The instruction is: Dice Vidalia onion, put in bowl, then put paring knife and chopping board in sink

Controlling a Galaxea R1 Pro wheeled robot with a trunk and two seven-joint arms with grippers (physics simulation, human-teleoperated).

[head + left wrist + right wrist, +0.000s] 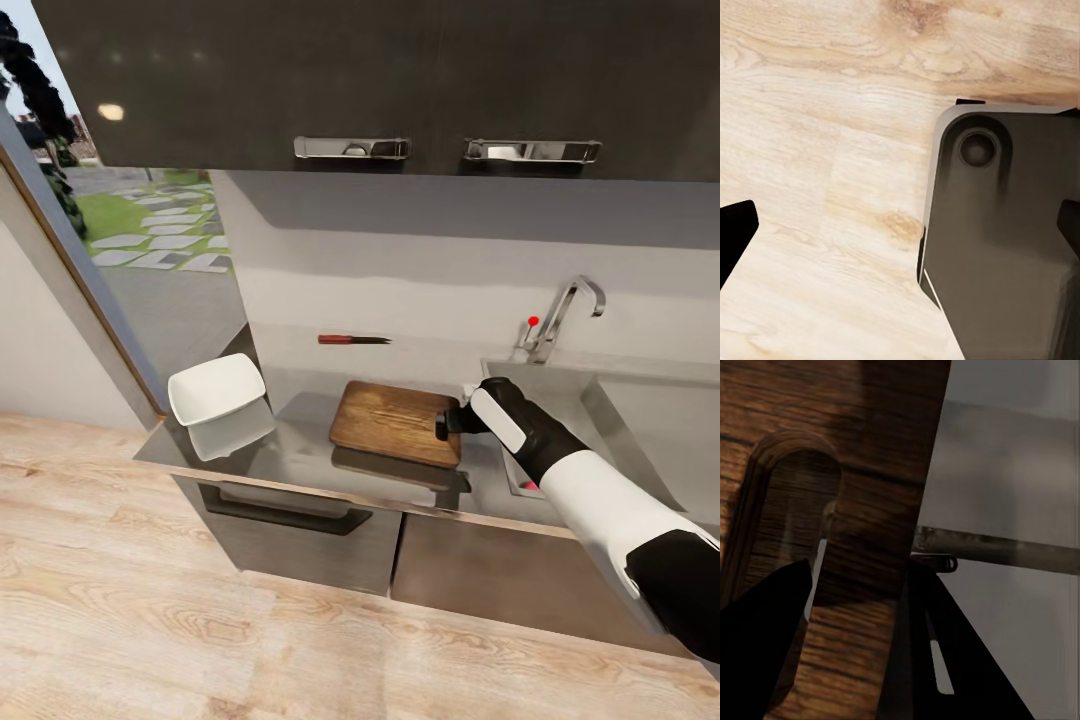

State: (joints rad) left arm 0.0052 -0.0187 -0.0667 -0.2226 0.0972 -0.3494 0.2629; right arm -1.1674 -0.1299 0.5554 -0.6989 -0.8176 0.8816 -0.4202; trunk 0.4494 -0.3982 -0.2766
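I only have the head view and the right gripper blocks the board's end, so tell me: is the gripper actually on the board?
Observer: Yes. In the right wrist view, the right gripper straddles the strip of the board between its handle slot and its edge.
Operator: Which fingertip goes where?
Observer: One fingertip sits in the slot, the other outside the edge.
Operator: Where's the left gripper?
Observer: The left gripper hangs over the wooden floor, beside the robot's dark base.

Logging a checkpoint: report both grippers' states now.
Left gripper: open, holding nothing, over the wooden floor.
Right gripper: shut on the brown wooden chopping board, at its handle-slot edge.
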